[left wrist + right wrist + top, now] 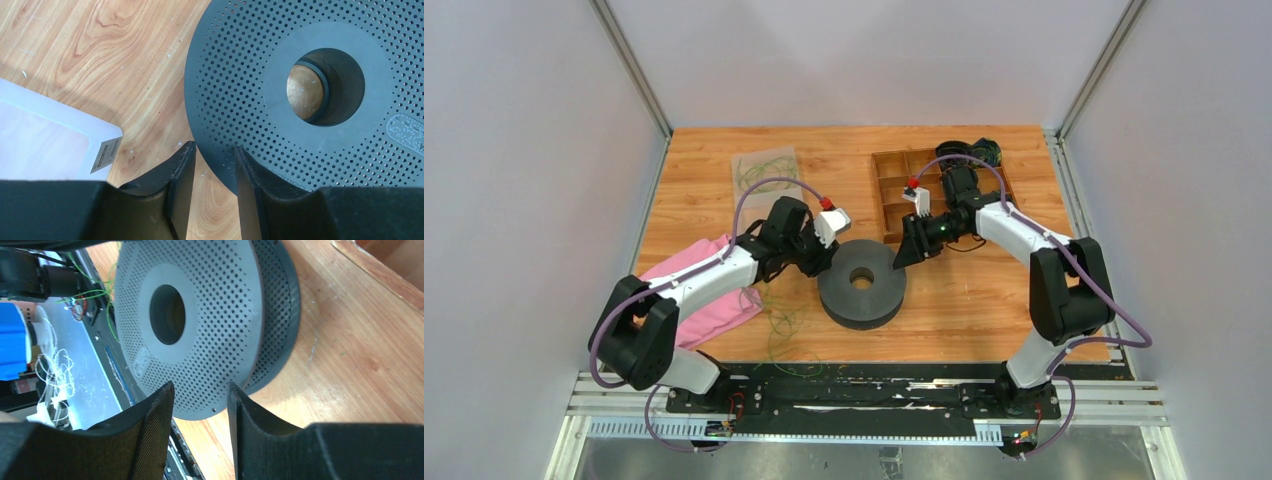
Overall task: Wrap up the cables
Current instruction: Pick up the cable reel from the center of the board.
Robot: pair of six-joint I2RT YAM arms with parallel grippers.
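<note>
A big black perforated spool (861, 283) lies flat in the middle of the table. Thin yellowish-green cables (784, 325) lie loose on the wood in front of its left side, and more sit in a clear plastic box at the back left. My left gripper (825, 264) is open and empty at the spool's left rim; in the left wrist view (214, 147) the spool (300, 90) edge runs between the fingertips. My right gripper (906, 252) is open and empty at the spool's right rim. In the right wrist view (200, 384) the spool (200, 315) flange lies just beyond the fingertips, with green cables (95, 290) behind.
A pink cloth (709, 295) lies under the left arm. A wooden compartment tray (892, 190) stands at the back right, with dark coiled cables in it. The clear box's corner (50, 135) shows left of the left fingers. A metal rail (854, 395) runs along the front edge.
</note>
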